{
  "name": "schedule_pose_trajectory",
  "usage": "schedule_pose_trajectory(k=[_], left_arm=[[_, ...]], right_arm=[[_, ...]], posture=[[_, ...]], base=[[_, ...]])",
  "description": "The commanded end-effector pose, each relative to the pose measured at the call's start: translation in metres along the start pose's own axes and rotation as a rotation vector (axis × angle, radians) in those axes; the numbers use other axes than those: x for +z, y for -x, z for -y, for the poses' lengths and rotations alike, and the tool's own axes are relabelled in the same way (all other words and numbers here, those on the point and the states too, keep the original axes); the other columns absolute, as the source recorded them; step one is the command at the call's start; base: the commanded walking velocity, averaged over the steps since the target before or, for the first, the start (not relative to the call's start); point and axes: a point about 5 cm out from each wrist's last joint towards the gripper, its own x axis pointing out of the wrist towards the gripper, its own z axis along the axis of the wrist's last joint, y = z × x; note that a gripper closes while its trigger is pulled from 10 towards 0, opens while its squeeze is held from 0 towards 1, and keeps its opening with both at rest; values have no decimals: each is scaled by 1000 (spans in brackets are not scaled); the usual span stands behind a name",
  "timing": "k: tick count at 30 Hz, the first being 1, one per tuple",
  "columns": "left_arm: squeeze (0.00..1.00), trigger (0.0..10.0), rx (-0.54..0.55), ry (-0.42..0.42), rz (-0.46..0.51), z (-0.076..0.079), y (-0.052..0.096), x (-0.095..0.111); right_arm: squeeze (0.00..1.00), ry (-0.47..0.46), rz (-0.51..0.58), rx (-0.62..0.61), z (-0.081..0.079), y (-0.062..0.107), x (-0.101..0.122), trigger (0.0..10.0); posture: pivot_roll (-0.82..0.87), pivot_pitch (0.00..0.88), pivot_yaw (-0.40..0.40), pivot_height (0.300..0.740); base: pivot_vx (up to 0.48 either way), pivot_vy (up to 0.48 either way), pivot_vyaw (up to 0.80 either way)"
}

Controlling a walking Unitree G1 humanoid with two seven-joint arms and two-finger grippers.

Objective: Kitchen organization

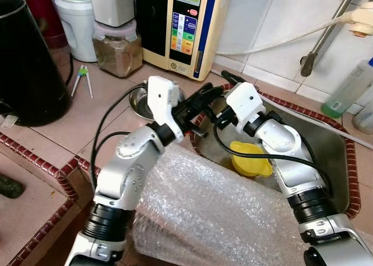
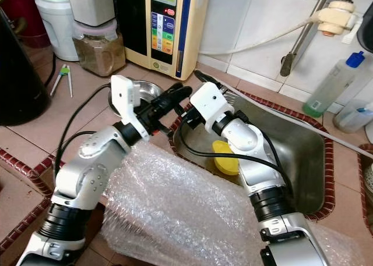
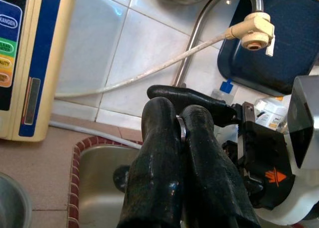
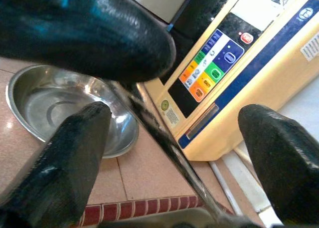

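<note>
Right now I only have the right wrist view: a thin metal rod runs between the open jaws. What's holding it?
Observer: The left gripper; its jaws are shut on the metal rod.
Operator: What's in the sink below?
Observer: A yellow plastic piece lies in the sink.
Operator: Anything near the arms?
Observer: A sheet of bubble wrap lies beneath both forearms.

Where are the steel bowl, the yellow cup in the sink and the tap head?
steel bowl (image 4: pixel 45 103), right wrist view, inner bottom.
yellow cup (image 1: pixel 249 159), left eye view, its rim.
tap head (image 3: pixel 255 32), left wrist view, cream nozzle body.
</note>
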Motion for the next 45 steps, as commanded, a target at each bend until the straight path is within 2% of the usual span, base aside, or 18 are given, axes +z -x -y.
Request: schedule_pose_trajectory(k=[1, 2, 5, 7, 14, 30, 32, 34, 35, 36, 37, 39, 41, 42, 43, 45], left_arm=[[0, 0, -44, -15, 10, 10, -4, 5], [0, 0, -49, -20, 6, 11, -4, 4], [0, 0, -44, -29, 1, 10, -3, 4], [0, 0, -37, -31, -1, 8, -1, 3], [0, 0, -36, -37, -12, 9, -1, 0], [0, 0, -8, -77, -24, 5, 1, -2], [0, 0, 43, -132, -29, -1, 3, -3], [0, 0, 60, -148, -30, -2, 4, -3], [0, 706, 77, -161, -27, -5, 5, -4], [0, 588, 83, -160, -22, -5, 5, -3], [0, 1294, 88, -158, -19, -6, 5, -3], [0, 1294, 100, -168, -21, -7, 6, -4], [0, 3451, 121, -184, -23, -9, 6, -4], [0, 3804, 122, -182, -18, -10, 6, -4], [0, 0, 120, -182, -19, -10, 6, -4], [0, 0, 120, -189, -22, -10, 7, -4]], right_arm=[[0, 16, -1, 1, 5, 0, -1, 10000], [0, 33, -14, 6, 5, -1, -3, 0], [0, 78, -62, -17, 9, 1, -11, 0], [0, 82, -100, -59, 17, 1, -16, 0], [0, 101, -154, -85, 24, 1, -23, 0], [0, 78, -163, -105, 31, -2, -22, 0], [0, 71, -162, -110, 32, 0, -22, 0], [0, 65, -163, -113, 32, 0, -22, 0], [0, 54, -168, -119, 32, 2, -23, 0], [0, 51, -172, -121, 31, 2, -24, 0], [0, 49, -174, -122, 31, 3, -25, 0], [0, 45, -175, -122, 30, 3, -26, 0], [0, 40, -179, -122, 27, 5, -28, 0], [0, 37, -188, -125, 27, 6, -30, 0], [0, 33, -192, -128, 26, 7, -31, 0], [0, 29, -195, -134, 26, 8, -31, 0]], posture=[[29, 74, -88, 740], [30, 76, -89, 740], [31, 78, -90, 740], [33, 81, -93, 740], [30, 82, -94, 740], [34, 83, -97, 740], [39, 77, -97, 740], [42, 73, -96, 740], [44, 70, -96, 740], [46, 67, -97, 740], [46, 67, -97, 740], [48, 65, -96, 740], [50, 63, -94, 740], [50, 63, -94, 740], [53, 62, -92, 740], [54, 61, -92, 740]], base=[[0, 0, 0], [0, 0, 0], [0, 0, 0], [0, 0, 0], [0, 0, 0], [0, 0, 0], [0, 0, 0], [0, 0, 0], [0, 0, 0], [0, 0, 0], [0, 0, 0], [0, 0, 0], [0, 0, 0], [0, 0, 0], [0, 0, 0], [0, 0, 0]])
